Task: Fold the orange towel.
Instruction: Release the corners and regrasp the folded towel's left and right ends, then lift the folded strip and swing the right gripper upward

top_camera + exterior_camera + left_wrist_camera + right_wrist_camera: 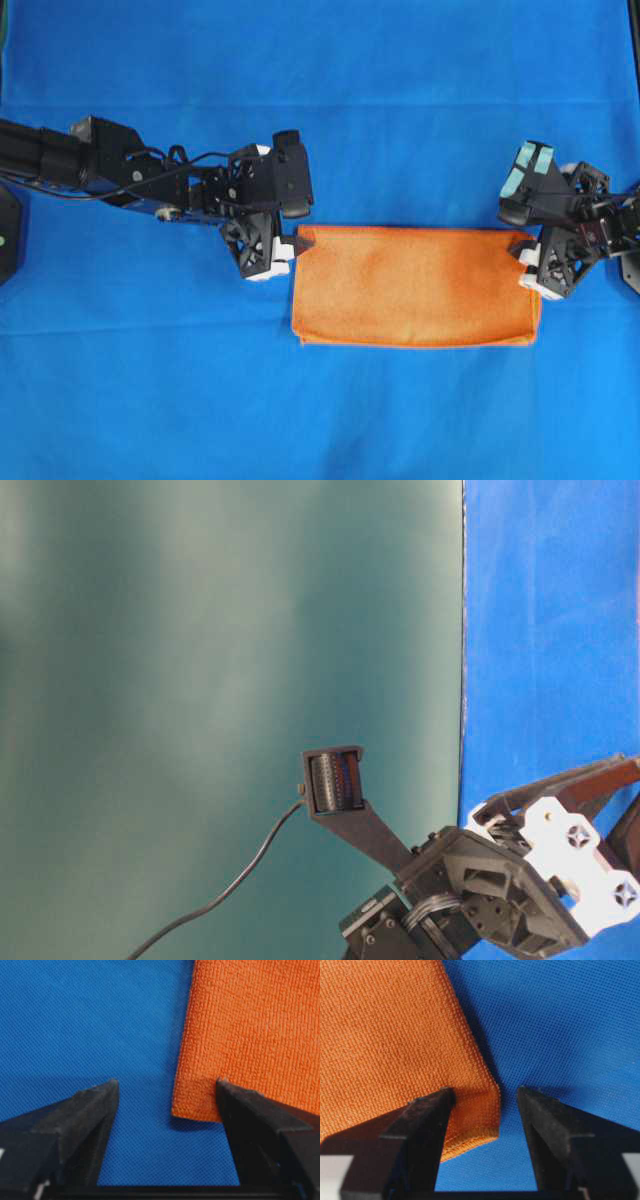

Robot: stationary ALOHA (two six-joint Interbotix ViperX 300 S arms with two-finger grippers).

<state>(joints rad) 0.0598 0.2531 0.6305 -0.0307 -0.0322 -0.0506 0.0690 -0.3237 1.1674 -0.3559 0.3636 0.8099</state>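
Towel (415,285) in the middle of the blue cloth (320,80), lying flat as a wide rectangle, doubled over, long edges running left to right. Left gripper (297,243) is at the towel's far-left corner, its black arm stretching in from the left edge. Right gripper (527,252) sits at the far-right corner, its arm coming in from the right.

From the left wrist, the jaws stand apart, nothing pinched between them; the towel's corner (197,1110) lies in the gap, close against the right-hand finger (240,1110), with bare cloth toward the other finger (100,1105). On the right wrist, same picture mirrored: jaws spread, the hemmed corner (480,1130) lies between them, the left-hand finger (435,1110) resting over the towel's surface and the other finger (540,1110) over bare blue. Neither corner looks lifted; both lie on the cloth.

Table-level view shows only one arm's wrist hardware low right against a green backdrop, no towel in sight.
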